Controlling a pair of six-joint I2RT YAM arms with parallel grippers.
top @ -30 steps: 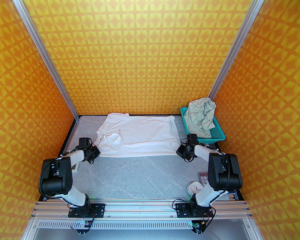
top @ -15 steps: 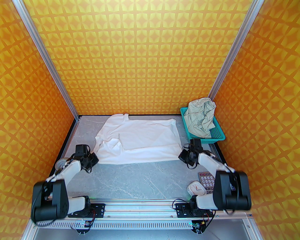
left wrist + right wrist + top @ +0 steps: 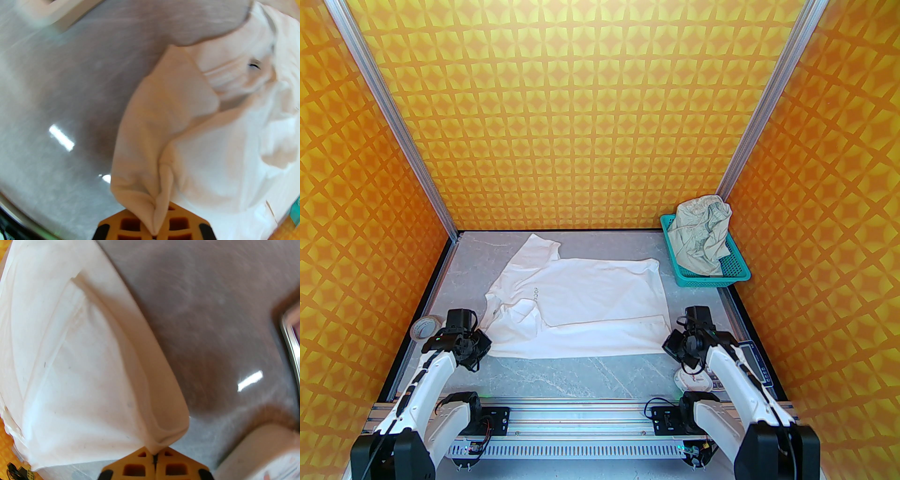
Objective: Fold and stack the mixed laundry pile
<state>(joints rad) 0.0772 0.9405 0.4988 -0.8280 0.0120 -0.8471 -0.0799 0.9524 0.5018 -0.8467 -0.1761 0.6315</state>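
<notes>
The white T-shirt (image 3: 581, 300) lies spread flat across the middle of the grey table, small dark lettering near its left side. My left gripper (image 3: 485, 344) pinches its near-left corner, and the left wrist view shows the gathered cloth (image 3: 211, 152) caught between the orange fingertips of that gripper (image 3: 153, 232). My right gripper (image 3: 670, 344) grips the near-right corner; in the right wrist view the hem (image 3: 82, 357) runs into the closed tips of the gripper (image 3: 154, 458). The pale greenish shorts (image 3: 701, 234) sit crumpled in the teal basket (image 3: 712, 281) at the back right.
A roll of tape (image 3: 423, 326) lies at the left table edge beside the left arm. A white round timer (image 3: 693, 379) and a small grey device (image 3: 752, 358) sit near the right arm's base. Patterned orange walls close in three sides.
Both arms have drawn back toward the near edge, dragging the T-shirt with them. The shirt now lies away from the back wall and flatter, its lettering showing.
</notes>
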